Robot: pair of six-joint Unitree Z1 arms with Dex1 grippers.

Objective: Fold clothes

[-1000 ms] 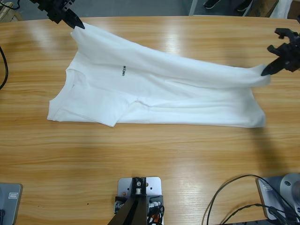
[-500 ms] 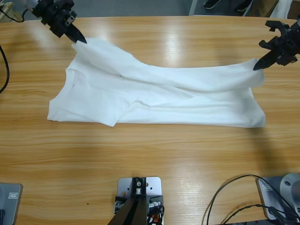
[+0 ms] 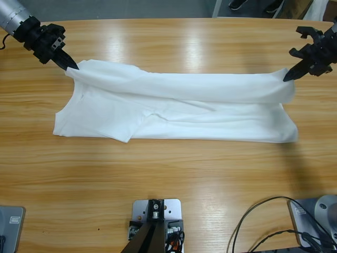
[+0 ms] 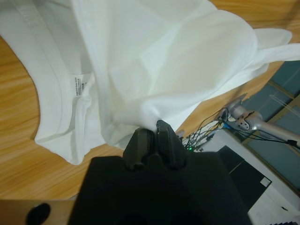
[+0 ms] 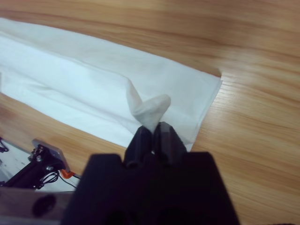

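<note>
The white T-shirt lies lengthwise across the table, neck end to the left, its far edge lifted and stretched into a long fold. My left gripper is shut on the shirt's far left corner; in the left wrist view the cloth hangs from the jaws, with the neck label showing. My right gripper is shut on the far right corner, and a pinch of fabric rises from the jaws. The chest lettering is hidden under the fold.
Bare wooden table surrounds the shirt on all sides. Black cables lie at the front right edge. Beyond the table the left wrist view shows the other arm and wiring.
The left gripper has carried its corner leftward and toward the front, and the right has shifted its corner slightly leftward. The lifted edge now covers the lettering.
</note>
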